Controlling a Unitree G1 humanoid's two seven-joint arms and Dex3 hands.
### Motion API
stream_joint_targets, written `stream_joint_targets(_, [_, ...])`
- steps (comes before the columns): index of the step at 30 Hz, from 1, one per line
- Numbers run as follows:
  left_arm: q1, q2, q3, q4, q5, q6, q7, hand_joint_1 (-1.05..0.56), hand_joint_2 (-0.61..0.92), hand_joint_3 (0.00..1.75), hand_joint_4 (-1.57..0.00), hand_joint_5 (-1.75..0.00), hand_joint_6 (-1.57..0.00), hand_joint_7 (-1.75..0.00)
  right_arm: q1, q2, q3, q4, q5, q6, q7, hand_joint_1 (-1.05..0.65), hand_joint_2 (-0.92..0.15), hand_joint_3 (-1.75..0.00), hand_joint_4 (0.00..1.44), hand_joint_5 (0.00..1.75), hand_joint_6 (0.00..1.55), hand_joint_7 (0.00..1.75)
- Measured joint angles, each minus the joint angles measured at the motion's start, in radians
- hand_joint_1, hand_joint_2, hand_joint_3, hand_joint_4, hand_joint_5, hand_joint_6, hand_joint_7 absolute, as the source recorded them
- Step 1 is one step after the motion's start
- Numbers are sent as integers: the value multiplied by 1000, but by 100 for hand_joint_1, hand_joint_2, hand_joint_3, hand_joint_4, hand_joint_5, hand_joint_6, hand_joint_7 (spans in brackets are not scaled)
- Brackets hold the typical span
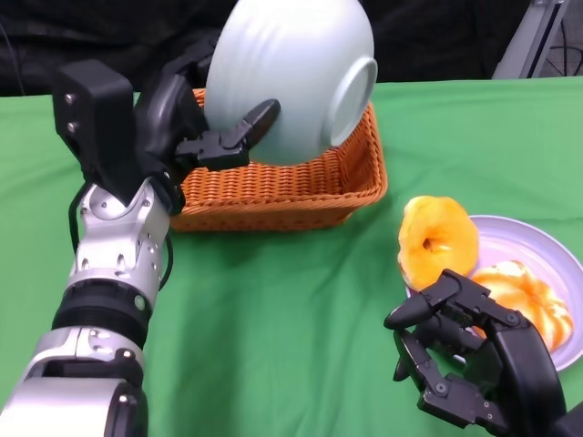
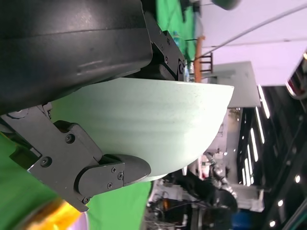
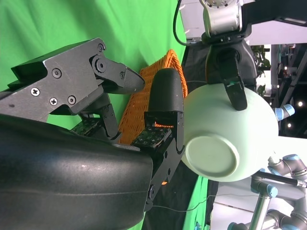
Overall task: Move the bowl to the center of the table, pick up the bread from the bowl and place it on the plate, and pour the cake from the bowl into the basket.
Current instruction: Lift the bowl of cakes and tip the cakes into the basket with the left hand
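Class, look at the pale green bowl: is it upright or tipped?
Tipped. The left hand holds the bowl on its side above the basket, its base facing right.

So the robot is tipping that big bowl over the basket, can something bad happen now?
Maybe. The left hand grips the pale green bowl only at its rim, tilted on its side above the wicker basket, so the smooth bowl could slip and drop. The pictures don't show the cake, so I can't tell whether it landed inside. Also, one orange bread sits at the edge of the lilac plate, near the right hand, which could knock it off.
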Motion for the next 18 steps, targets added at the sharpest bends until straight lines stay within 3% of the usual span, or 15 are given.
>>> stream_joint_targets(6, [-25, -15, 84, -3, -114, 223, -1, -11, 67, 110, -78, -175, -73, -160, -6, -5, 5, 18, -2, -21, 9, -7, -72, -76, 71, 162, 61, 132])
stream_joint_targets(14, [-74, -19, 184, 10, -226, 399, -9, -16, 78, 90, -77, -175, -70, -161, -7, -5, 9, 23, 1, -23, 12, -7, -72, -77, 72, 162, 61, 131])
stream_joint_targets(18, [-98, -19, 231, 33, -277, 476, -6, -15, 79, 88, -77, -175, -68, -162, -14, -5, 9, 37, 0, -36, 12, -7, -72, -77, 72, 162, 61, 132])
